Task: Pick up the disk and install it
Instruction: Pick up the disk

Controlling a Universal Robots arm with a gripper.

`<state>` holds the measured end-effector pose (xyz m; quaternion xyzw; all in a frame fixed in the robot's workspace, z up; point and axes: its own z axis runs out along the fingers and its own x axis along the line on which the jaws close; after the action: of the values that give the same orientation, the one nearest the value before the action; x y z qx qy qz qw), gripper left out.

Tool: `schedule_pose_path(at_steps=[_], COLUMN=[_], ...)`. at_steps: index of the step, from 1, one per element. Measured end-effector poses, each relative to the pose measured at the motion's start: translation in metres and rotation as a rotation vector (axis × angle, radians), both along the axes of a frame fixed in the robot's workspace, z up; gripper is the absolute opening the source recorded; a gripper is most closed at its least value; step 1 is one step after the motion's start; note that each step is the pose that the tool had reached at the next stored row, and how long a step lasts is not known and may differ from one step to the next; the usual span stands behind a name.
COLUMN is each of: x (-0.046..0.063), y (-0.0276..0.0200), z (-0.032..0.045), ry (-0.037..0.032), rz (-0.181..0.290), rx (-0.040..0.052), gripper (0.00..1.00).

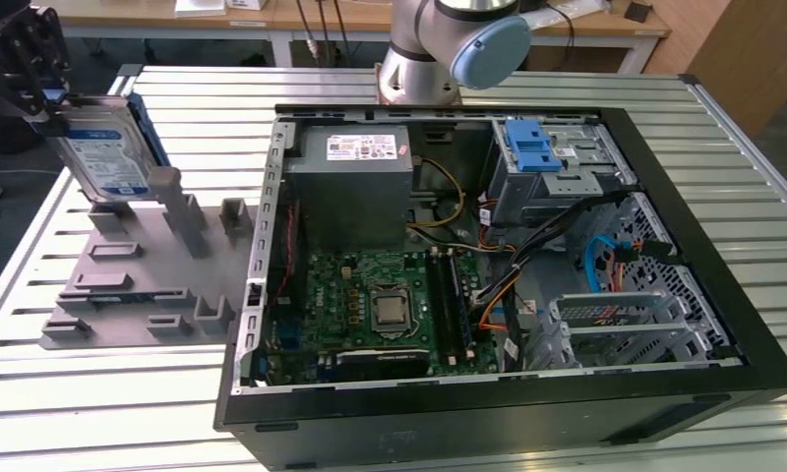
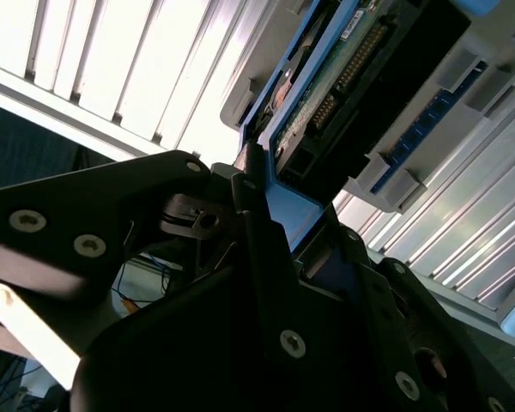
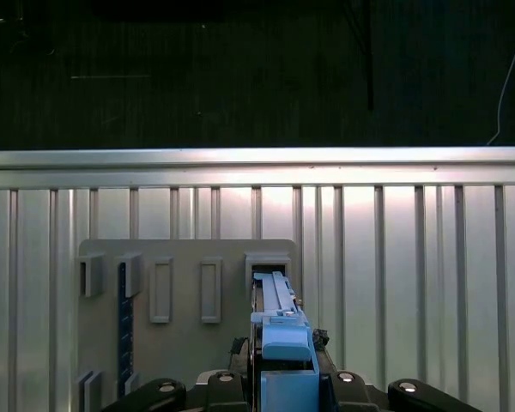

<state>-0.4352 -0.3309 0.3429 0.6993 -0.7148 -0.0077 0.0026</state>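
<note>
Exterior view evenly lit; soft shadows inside computer case [image 1: 472, 423]. Hard glare on slatted table [image 3: 395, 257] in both wrist views; surroundings beyond dark.

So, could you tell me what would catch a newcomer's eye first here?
The open computer case sits in the middle of the exterior view, its green board exposed. At that view's left, the gripper holds the disk upright at a grey rack.

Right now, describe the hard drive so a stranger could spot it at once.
Beside the open computer case, on the exterior view's left, lies a grey fixture plate. At its far end the hard drive stands on edge in the black gripper, the only silver slab there with a blue-and-white label.
</note>
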Motion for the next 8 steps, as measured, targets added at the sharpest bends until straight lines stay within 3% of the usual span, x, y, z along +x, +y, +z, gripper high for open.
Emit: schedule_pose_path(at_steps=[8], x=[0.0000], y=[0.0000], z=[0.0033], ry=[0.0002], rz=[0.000], rx=[-0.0001], gripper=[0.36])
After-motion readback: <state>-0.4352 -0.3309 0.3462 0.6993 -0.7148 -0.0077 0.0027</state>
